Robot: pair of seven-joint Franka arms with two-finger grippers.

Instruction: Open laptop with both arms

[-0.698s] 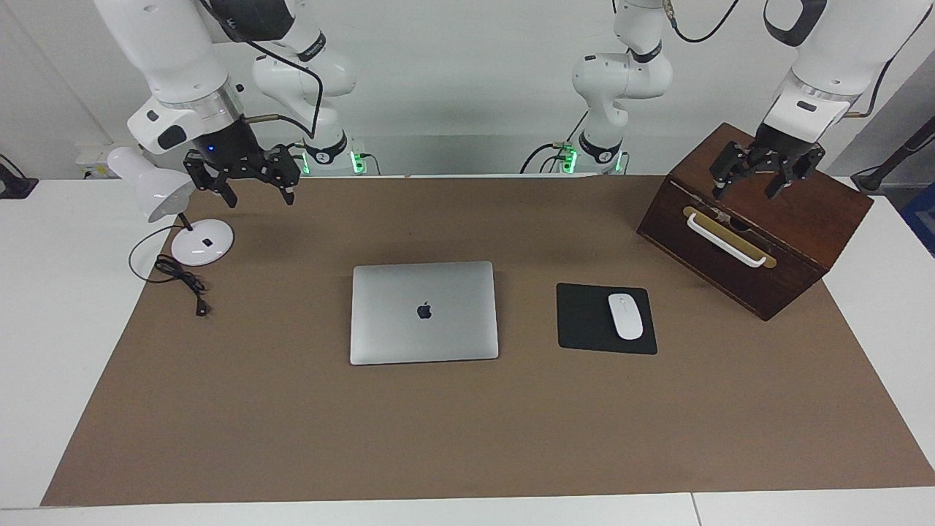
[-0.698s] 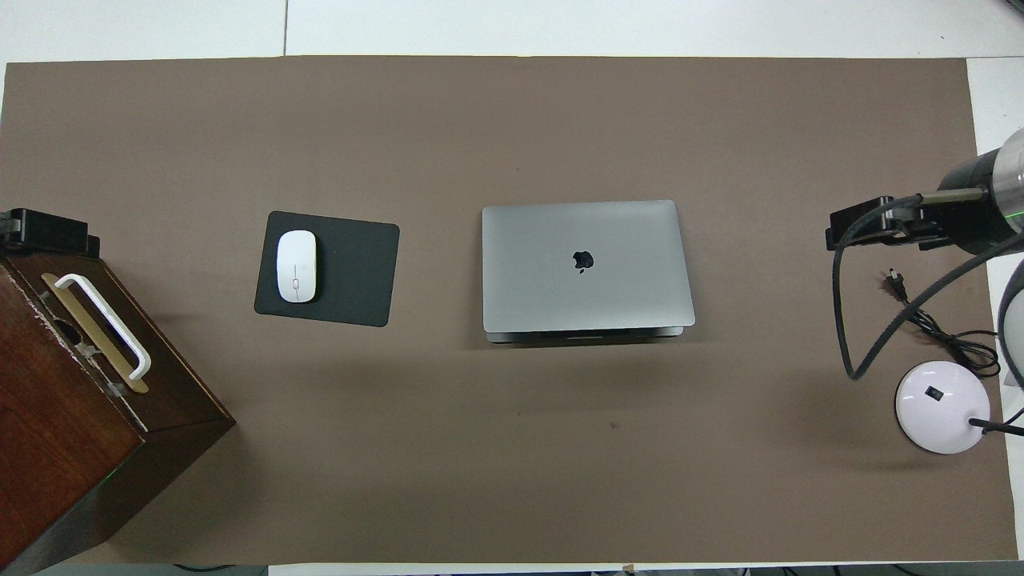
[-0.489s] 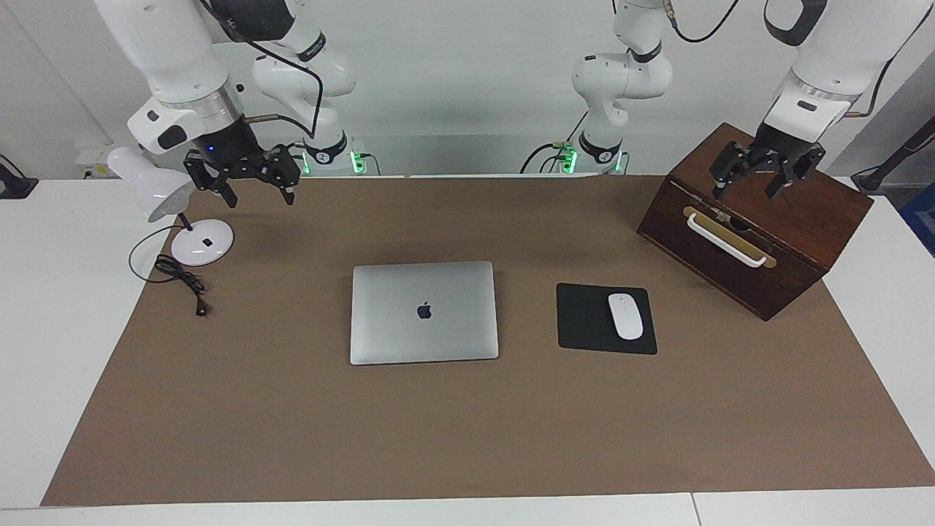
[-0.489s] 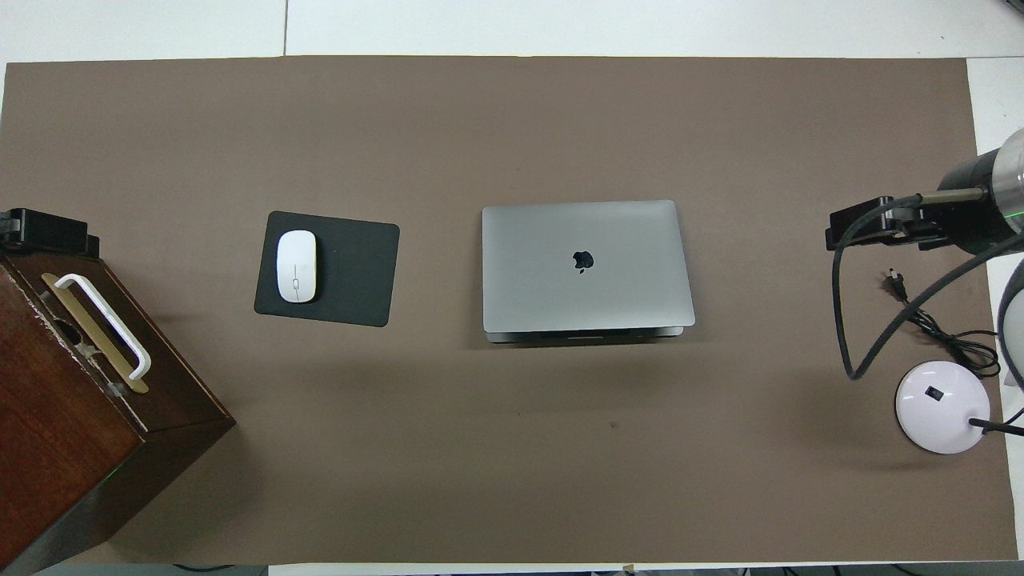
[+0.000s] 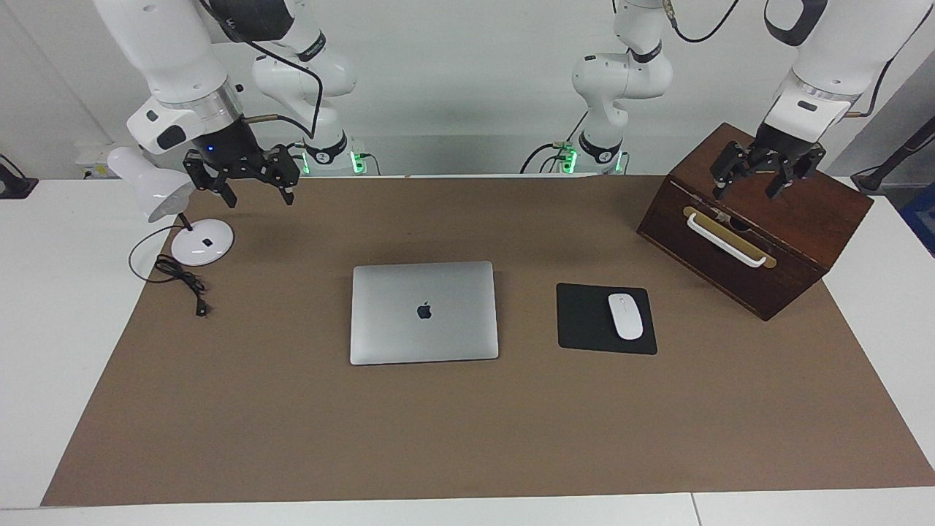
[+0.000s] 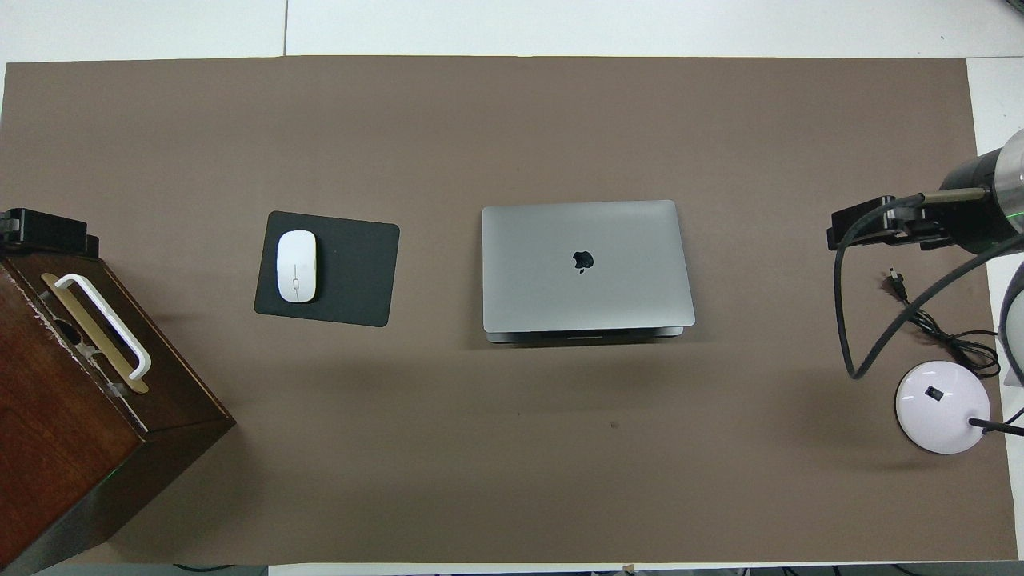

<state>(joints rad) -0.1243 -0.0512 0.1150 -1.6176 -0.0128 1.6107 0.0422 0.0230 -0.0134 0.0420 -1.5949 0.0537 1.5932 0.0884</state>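
The laptop (image 5: 424, 313) lies shut and flat in the middle of the brown mat, silver lid up with the dark logo at its centre; it also shows in the overhead view as the laptop (image 6: 586, 264). My right gripper (image 5: 260, 197) hangs open in the air over the mat's corner beside the lamp, well away from the laptop. My left gripper (image 5: 746, 191) hangs open over the wooden box, holding nothing. From overhead the right gripper (image 6: 868, 226) shows with its wrist and cable, and the left gripper (image 6: 44, 230) only in part.
A black mouse pad (image 5: 584, 321) with a white mouse (image 5: 626, 315) lies beside the laptop toward the left arm's end. A dark wooden box (image 5: 760, 226) with a white handle stands at that end. A white desk lamp (image 5: 197, 245) and its cable (image 5: 179, 277) sit at the right arm's end.
Both grippers have stayed still in the facing view. The laptop and everything else on the mat have stayed in place.
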